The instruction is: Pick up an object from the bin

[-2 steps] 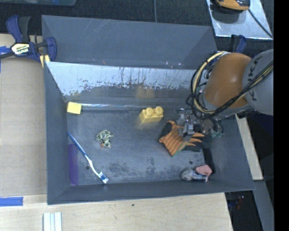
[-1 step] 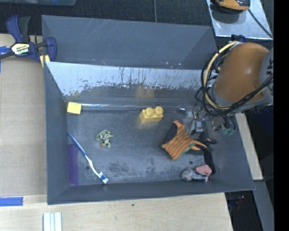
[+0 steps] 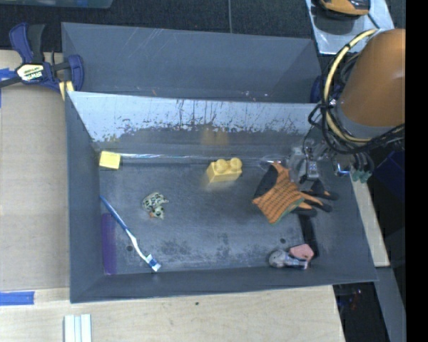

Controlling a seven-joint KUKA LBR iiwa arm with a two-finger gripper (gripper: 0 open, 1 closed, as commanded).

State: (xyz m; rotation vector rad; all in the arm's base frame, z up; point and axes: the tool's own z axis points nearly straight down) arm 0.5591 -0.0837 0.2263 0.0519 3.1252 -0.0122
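You are looking at an orange striped piece (image 3: 277,199) — soft-looking, orange with dark bands across it — lying on the floor of the bin (image 3: 200,123) in its right part, closer to the back wall than to the front. Its long axis runs roughly left to right: the narrower end points right, slightly toward the front, and the broader end points left. A few thin orange tips stick out from it to the right.

The gripper hangs at the piece's back edge, touching or just above it; you cannot tell which, nor whether the tool is wide or narrow, nor whether it holds anything. Above it sit the arm's orange cover (image 3: 374,77) and a loop of cables (image 3: 332,91).

A dark narrow thing (image 3: 307,230) lies just in front of the striped piece, running toward the front wall, and at its near end lies a small pink and grey thing (image 3: 294,255).

To the left, near the back wall, stands a yellow studded brick (image 3: 223,169) — apart from the striped piece. Further left you have a small spotted toy (image 3: 155,204), a yellow block (image 3: 109,160) in the back left corner, a blue toothbrush (image 3: 128,235) lying slantwise with its head toward the front, and a purple thing (image 3: 108,244) along the left wall.
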